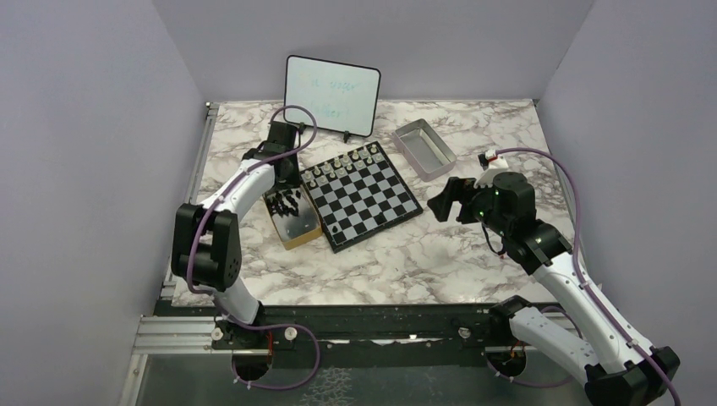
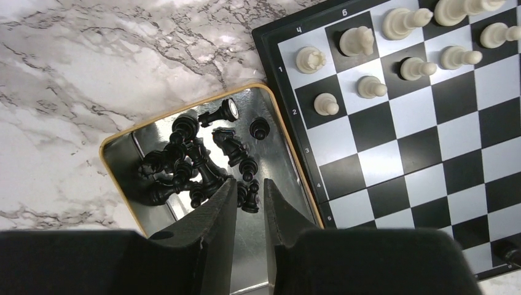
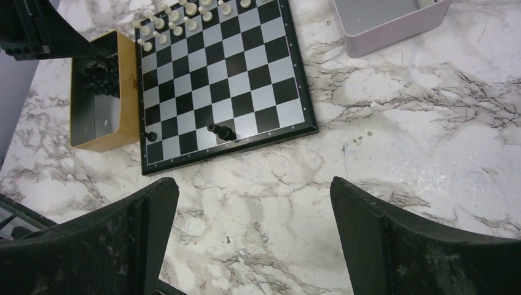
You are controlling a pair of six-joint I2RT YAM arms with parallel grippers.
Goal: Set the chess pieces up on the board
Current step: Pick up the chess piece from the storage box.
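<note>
The board (image 1: 362, 193) lies mid-table, with pale figures (image 1: 342, 161) in its far rows. Two black chess pieces (image 3: 222, 131) (image 3: 150, 136) stand on its near rows. Several more black chess pieces (image 2: 184, 160) lie heaped in the tan box (image 2: 117, 138) left of the board (image 2: 430, 153). My left gripper (image 2: 250, 181) is above that box, its jaws narrowed with nothing between the fingertips. My right gripper (image 3: 253, 184) hangs wide open over bare marble, right of the board (image 3: 221, 80), holding nothing.
A grey metal tray (image 1: 424, 149) sits right of the board's far corner. A small whiteboard (image 1: 331, 93) stands upright at the back. The tan box (image 1: 296, 237) touches the board's left edge. Purple walls close in the table on three sides.
</note>
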